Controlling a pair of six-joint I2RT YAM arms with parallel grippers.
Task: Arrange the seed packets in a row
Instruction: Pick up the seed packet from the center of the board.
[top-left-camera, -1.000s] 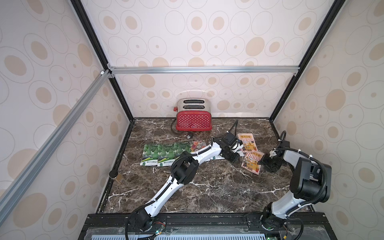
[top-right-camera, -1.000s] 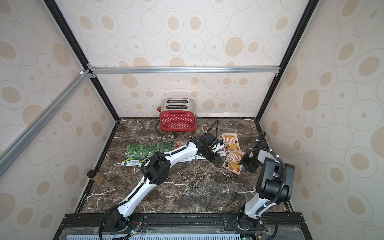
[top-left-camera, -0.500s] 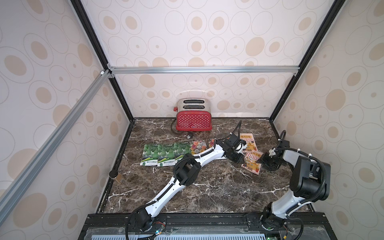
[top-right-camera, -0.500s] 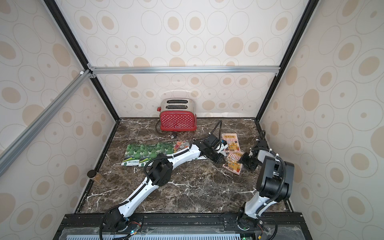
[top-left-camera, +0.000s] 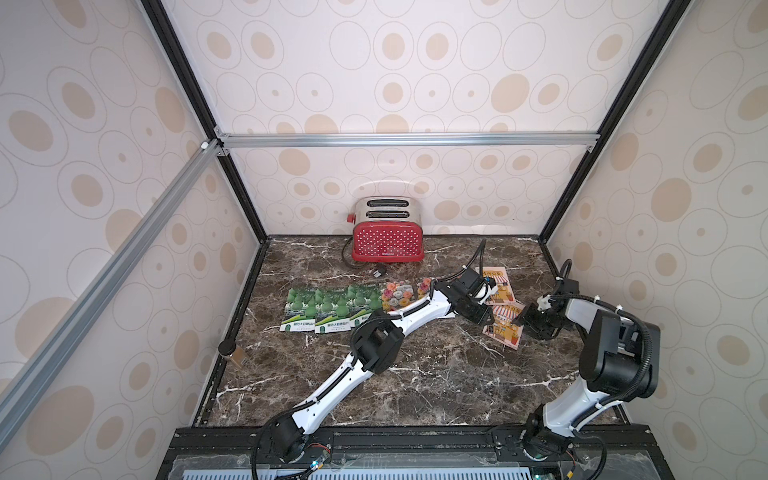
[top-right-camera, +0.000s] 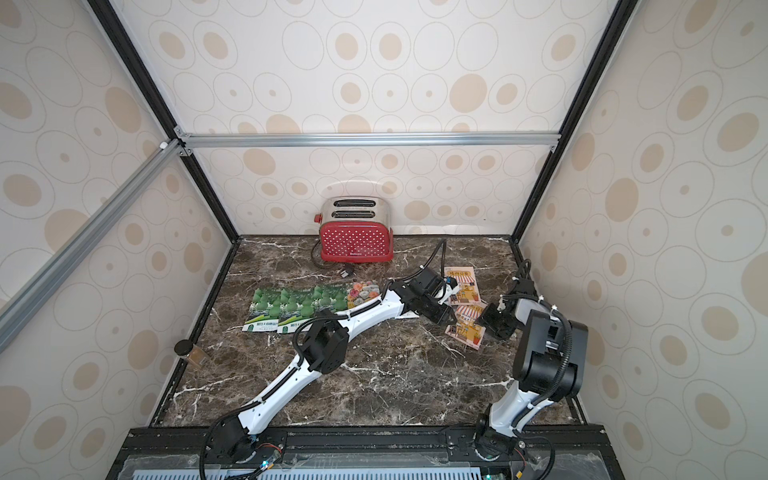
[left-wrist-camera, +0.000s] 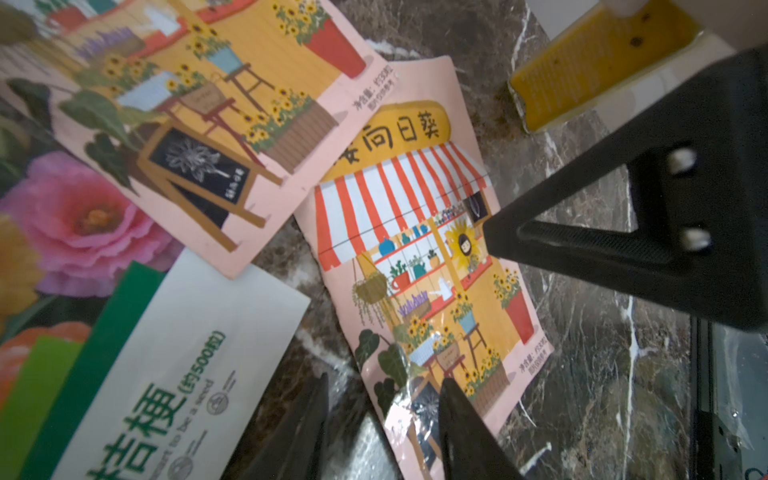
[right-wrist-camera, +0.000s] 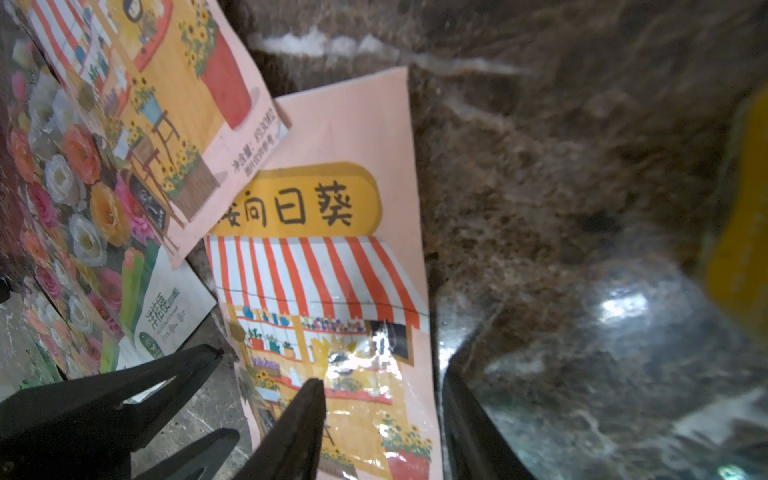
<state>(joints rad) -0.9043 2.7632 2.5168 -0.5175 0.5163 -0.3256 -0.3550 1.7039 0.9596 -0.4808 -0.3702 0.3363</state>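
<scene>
Both half-open and empty, left fingers (left-wrist-camera: 465, 436) have come rightward to meet right fingers (right-wrist-camera: 299, 424) at the still-tilted near shop packet (top-left-camera: 505, 332).

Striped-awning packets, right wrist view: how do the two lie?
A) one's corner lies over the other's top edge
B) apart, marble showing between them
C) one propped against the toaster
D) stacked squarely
A: in the right wrist view a corner of the far striped-awning packet lies on top of the near striped-awning packet, covering its upper corner. They overlap only there and are not stacked.
</scene>
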